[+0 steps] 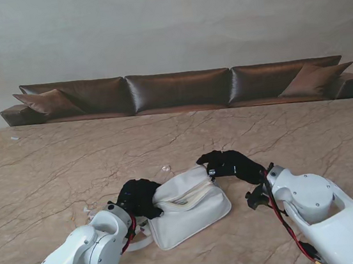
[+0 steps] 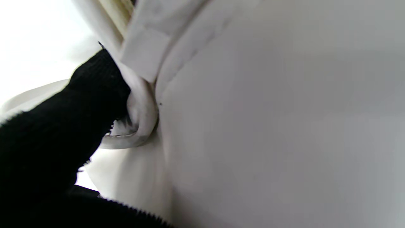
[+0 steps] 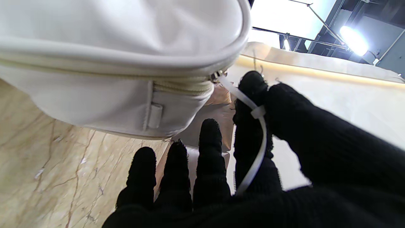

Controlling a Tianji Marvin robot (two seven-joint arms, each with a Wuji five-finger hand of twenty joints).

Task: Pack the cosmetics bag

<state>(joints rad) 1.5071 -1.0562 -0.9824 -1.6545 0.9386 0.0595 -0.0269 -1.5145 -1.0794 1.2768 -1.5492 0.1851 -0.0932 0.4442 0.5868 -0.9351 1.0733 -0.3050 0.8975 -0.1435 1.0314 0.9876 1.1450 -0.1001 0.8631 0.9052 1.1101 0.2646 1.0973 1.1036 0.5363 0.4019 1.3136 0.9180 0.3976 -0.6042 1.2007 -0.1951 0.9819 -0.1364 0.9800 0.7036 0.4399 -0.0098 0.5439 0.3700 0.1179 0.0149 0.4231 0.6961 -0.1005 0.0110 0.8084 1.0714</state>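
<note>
A white cosmetics bag point(image 1: 189, 206) lies on the marble table between my two black-gloved hands, its cream zipper point(image 1: 187, 195) running along the top. My left hand point(image 1: 136, 198) is pressed against the bag's left end; in the left wrist view its fingers point(image 2: 63, 126) clamp a white loop point(image 2: 139, 123) at the bag's point(image 2: 269, 126) side. My right hand point(image 1: 232, 164) sits at the bag's right end. In the right wrist view thumb and index finger point(image 3: 250, 95) are opening around the white zipper pull strap point(image 3: 253, 109), which leads to the zipper's end on the bag point(image 3: 110, 47).
A small white scrap point(image 1: 165, 168) lies on the table point(image 1: 71, 164) just beyond the bag. Another pale bit point(image 1: 88, 210) rests left of my left hand. A brown sofa point(image 1: 178, 90) runs along the far edge of the table.
</note>
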